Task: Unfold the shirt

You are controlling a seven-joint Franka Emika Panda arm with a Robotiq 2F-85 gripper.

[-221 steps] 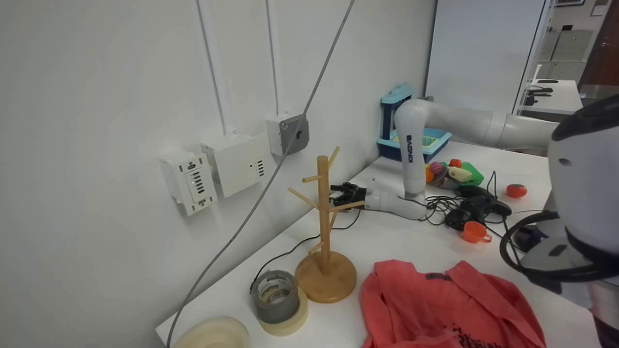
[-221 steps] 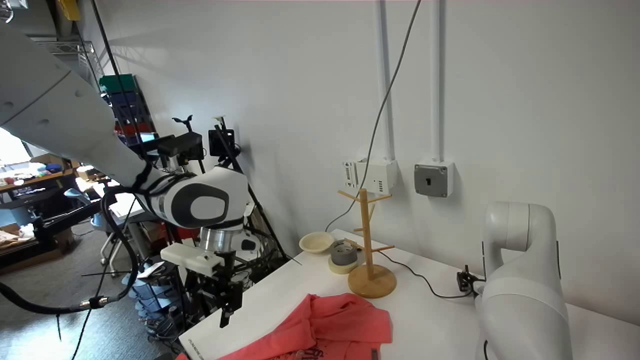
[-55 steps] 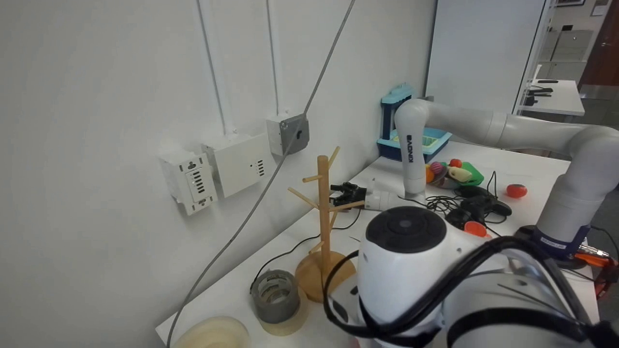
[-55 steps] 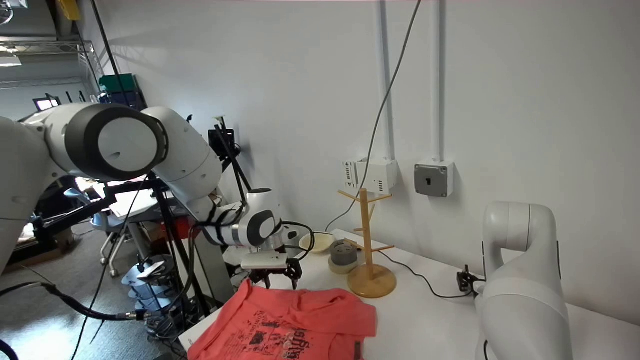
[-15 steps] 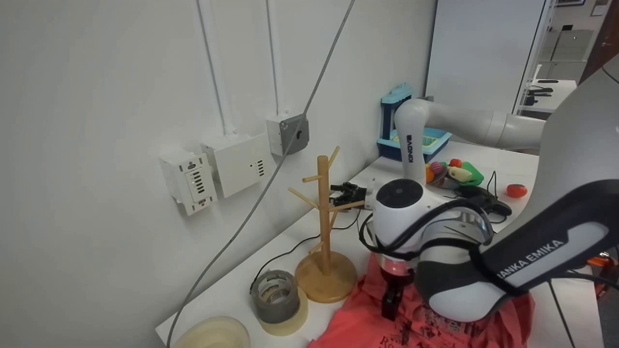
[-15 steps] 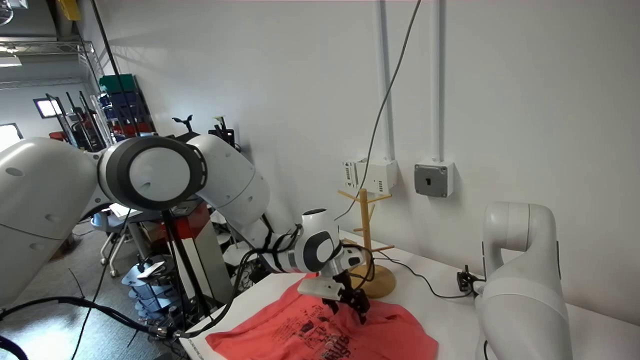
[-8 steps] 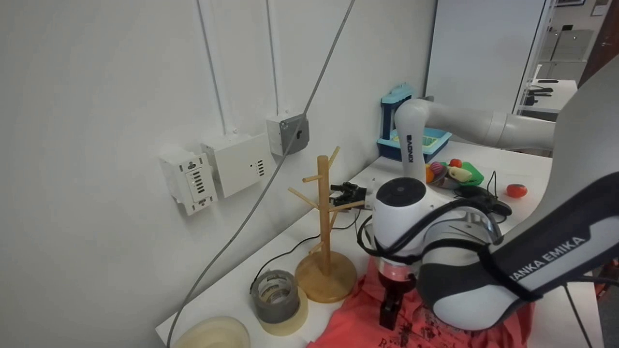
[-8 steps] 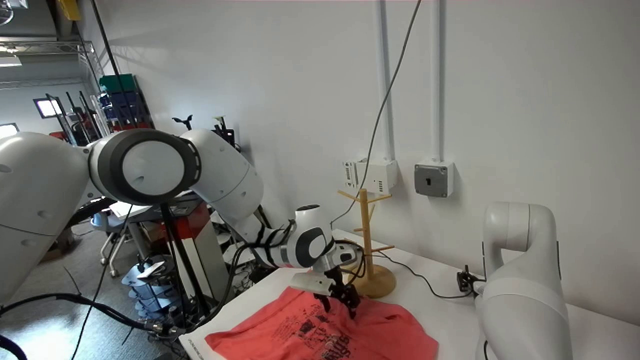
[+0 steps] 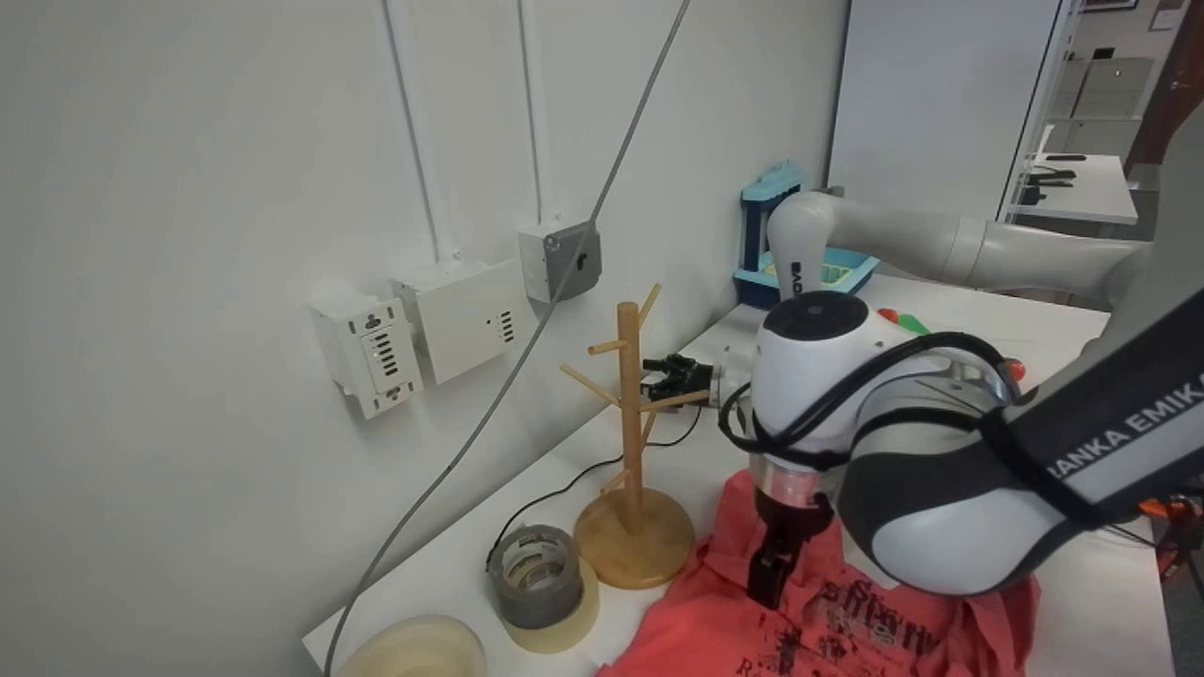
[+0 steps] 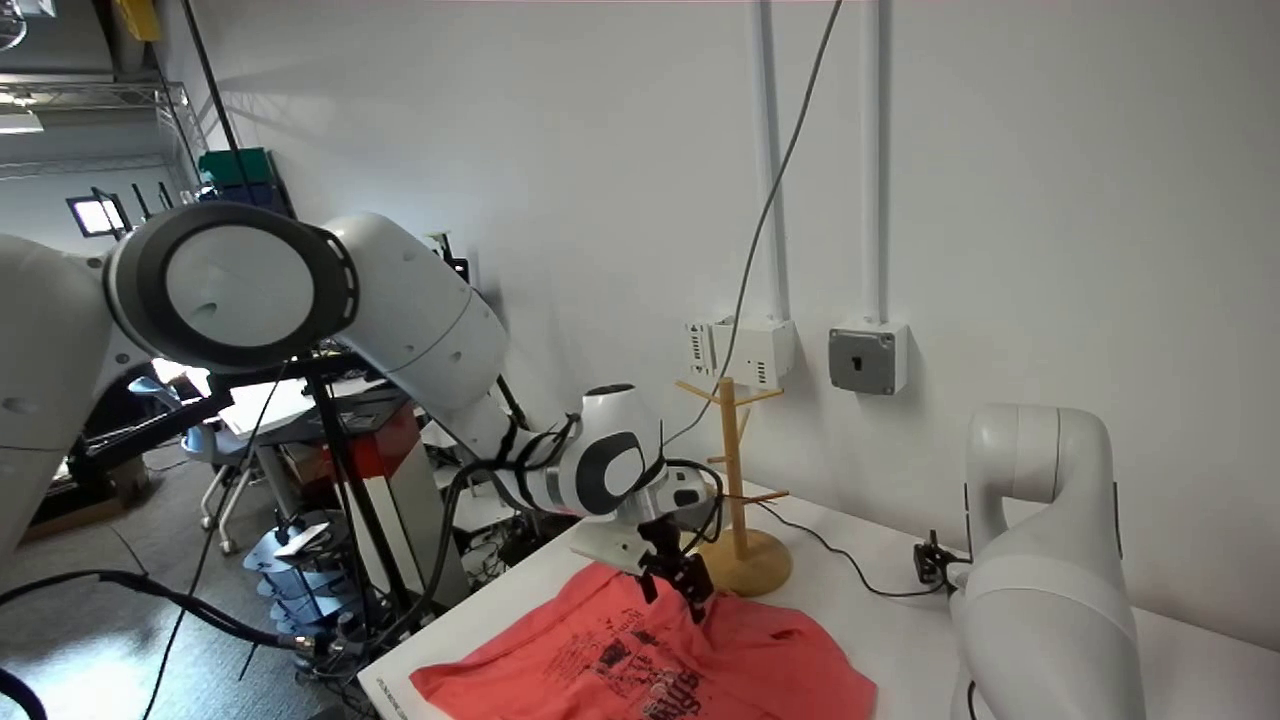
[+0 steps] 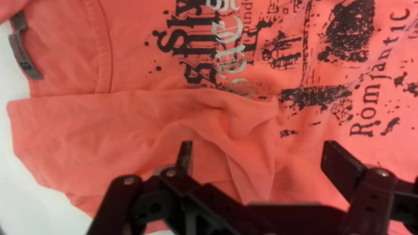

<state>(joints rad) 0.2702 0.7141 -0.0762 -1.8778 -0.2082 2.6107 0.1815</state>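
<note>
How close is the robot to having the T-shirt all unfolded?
Done: much of the T-shirt lies spread on the table, with lots of its print showing.
In hand: the open pincer hangs over a creased flap, gripping nothing yet.
Left: that flap is folded over and seems to hide some print, so it probably needs pulling out flat.
</note>
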